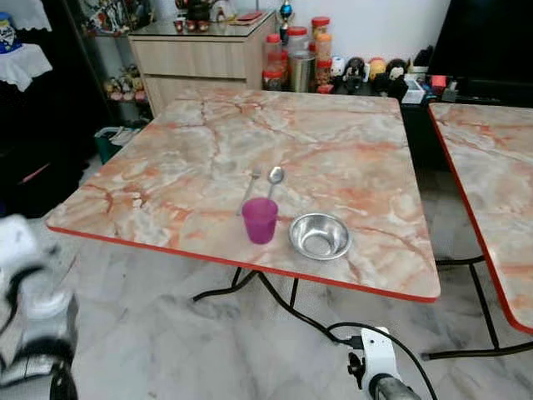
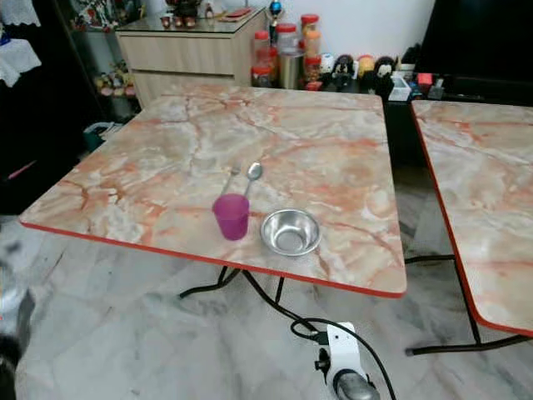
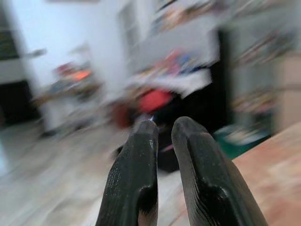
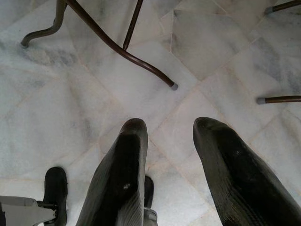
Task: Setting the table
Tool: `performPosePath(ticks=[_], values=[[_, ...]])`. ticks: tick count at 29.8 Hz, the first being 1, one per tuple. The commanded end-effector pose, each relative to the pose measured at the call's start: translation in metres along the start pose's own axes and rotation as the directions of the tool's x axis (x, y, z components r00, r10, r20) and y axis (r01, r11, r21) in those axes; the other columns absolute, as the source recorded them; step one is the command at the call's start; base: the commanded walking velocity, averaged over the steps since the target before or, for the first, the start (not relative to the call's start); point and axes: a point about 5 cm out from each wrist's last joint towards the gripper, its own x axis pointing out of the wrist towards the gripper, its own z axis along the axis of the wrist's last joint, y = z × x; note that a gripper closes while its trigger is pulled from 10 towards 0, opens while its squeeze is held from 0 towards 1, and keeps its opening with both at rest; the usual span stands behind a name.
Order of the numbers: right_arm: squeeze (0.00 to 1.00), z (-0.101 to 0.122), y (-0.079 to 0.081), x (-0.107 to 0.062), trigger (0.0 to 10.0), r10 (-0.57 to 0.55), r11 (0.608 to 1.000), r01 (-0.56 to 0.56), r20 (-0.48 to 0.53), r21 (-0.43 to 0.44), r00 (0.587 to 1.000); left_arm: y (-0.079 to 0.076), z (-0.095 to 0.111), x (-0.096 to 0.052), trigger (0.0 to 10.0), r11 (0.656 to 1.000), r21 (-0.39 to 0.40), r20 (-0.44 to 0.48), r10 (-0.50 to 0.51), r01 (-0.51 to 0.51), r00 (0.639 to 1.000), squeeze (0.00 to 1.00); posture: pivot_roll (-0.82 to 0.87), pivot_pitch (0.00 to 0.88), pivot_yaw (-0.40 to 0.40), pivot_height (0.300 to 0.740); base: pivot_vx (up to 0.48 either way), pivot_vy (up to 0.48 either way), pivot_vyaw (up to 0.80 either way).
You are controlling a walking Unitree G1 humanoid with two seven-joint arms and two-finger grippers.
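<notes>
A purple plastic cup (image 1: 260, 220) stands near the front edge of the marble-patterned table (image 1: 191, 150). A shiny steel bowl (image 1: 320, 236) sits just to its right. Behind the cup lie a metal spoon (image 1: 274, 177) and a second thin utensil (image 1: 251, 185), side by side. My left arm (image 1: 33, 333) is blurred at the lower left, below the table's edge; its gripper (image 3: 164, 123) has its fingers nearly together with nothing between them. My right arm (image 1: 379, 367) hangs low in front of the table. Its gripper (image 4: 171, 125) is open and points down at the floor.
A second marble table (image 1: 491, 192) stands to the right across a narrow gap. Dark curved table legs (image 4: 117, 44) and a black cable (image 1: 391, 342) lie over the marble floor. A wooden cabinet (image 1: 200, 54) and jars (image 1: 296, 58) stand behind the table.
</notes>
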Motion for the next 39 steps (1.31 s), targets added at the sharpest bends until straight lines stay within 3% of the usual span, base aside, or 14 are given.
performPosePath(ticks=[1,3,6,12,13,17,18,19,26,27,31,33,34,39], values=[[0.0,0.001,0.0,0.0,10.0,-0.008,1.0,0.008,0.0,0.001,1.0,-0.029,0.014,0.001,10.0,0.983,-0.088,0.022,-0.16,0.161,0.987,0.0,0.05,0.0,0.033,0.74,0.0,0.0,0.0],[0.0,0.001,-0.001,0.0,10.0,-0.011,1.0,0.011,-0.001,0.003,1.0,-0.07,0.037,-0.001,10.0,0.912,-0.186,0.067,-0.36,0.366,0.93,0.0,0.04,0.0,0.038,0.74,0.0,0.0,0.0],[0.0,0.001,-0.001,0.0,10.0,-0.014,1.0,0.014,-0.001,0.005,1.0,-0.097,0.039,-0.008,10.0,0.829,-0.269,0.008,-0.508,0.491,0.861,0.0,0.04,0.0,0.04,0.74,0.0,0.0,0.0],[0.0,-0.001,-0.002,0.0,10.0,-0.021,1.0,0.021,-0.004,0.014,1.0,-0.127,0.041,-0.024,10.0,0.723,-0.365,-0.036,-0.641,0.587,0.767,0.0,0.04,0.0,0.047,0.74,0.0,0.0,0.0],[0.0,-0.002,-0.001,0.0,10.0,-0.022,1.0,0.022,-0.005,0.014,1.0,-0.138,0.039,-0.033,10.0,0.655,-0.444,-0.052,-0.7,0.612,0.712,0.0,0.04,0.0,0.047,0.74,0.0,0.0,0.0],[0.0,-0.002,-0.001,0.0,10.0,-0.024,1.0,0.024,-0.007,0.015,1.0,-0.156,0.046,-0.05,10.0,0.55,-0.505,-0.021,-0.779,0.666,0.627,0.0,0.04,0.0,0.048,0.74,0.0,0.0,0.0],[0.0,-0.002,-0.001,0.0,10.0,-0.024,1.0,0.024,-0.007,0.014,1.0,-0.163,0.052,-0.056,10.0,0.503,-0.507,0.013,-0.807,0.699,0.59,0.71,0.04,0.0,0.049,0.74,0.0,0.0,0.0],[0.0,-0.002,-0.001,0.0,10.0,-0.024,1.0,0.024,-0.007,0.014,1.0,-0.165,0.054,-0.059,10.0,0.485,-0.506,0.023,-0.819,0.713,0.573,1.0,0.04,0.0,0.049,0.74,0.0,0.0,0.0],[0.0,-0.002,-0.001,0.0,10.0,-0.026,1.0,0.026,-0.008,0.014,1.0,-0.181,0.064,-0.074,10.0,0.383,-0.511,0.052,-0.88,0.769,0.472,1.0,0.04,0.0,0.051,0.74,0.0,0.0,0.0],[0.0,-0.002,-0.001,0.0,10.0,-0.028,1.0,0.028,-0.007,0.015,1.0,-0.186,0.064,-0.081,10.0,0.371,-0.495,0.044,-0.892,0.786,0.449,0.0,0.04,0.0,0.054,0.74,0.0,0.0,0.0],[0.0,-0.003,-0.001,-0.001,10.0,-0.032,0.999,0.032,-0.007,0.016,0.999,-0.201,0.061,-0.101,10.0,0.343,-0.458,0.003,-0.922,0.82,0.387,0.0,0.04,0.0,0.055,0.74,0.0,0.0,0.0],[0.0,-0.003,-0.001,-0.001,10.0,-0.033,0.999,0.033,-0.008,0.016,0.999,-0.203,0.06,-0.105,10.0,0.331,-0.463,-0.007,-0.929,0.822,0.37,0.08,0.04,0.0,0.055,0.74,0.0,0.0,0.0],[0.0,-0.003,-0.001,-0.001,10.0,-0.034,0.999,0.034,-0.009,0.016,0.999,-0.204,0.06,-0.107,10.0,0.32,-0.467,-0.009,-0.934,0.824,0.357,1.0,0.04,0.0,0.057,0.74,0.0,0.0,0.0],[0.0,-0.003,-0.002,-0.001,10.0,-0.036,0.999,0.036,-0.009,0.016,0.999,-0.206,0.056,-0.11,10.0,0.332,-0.443,-0.053,-0.937,0.833,0.345,1.0,0.04,0.0,0.057,0.74,0.0,0.0,0.0]])
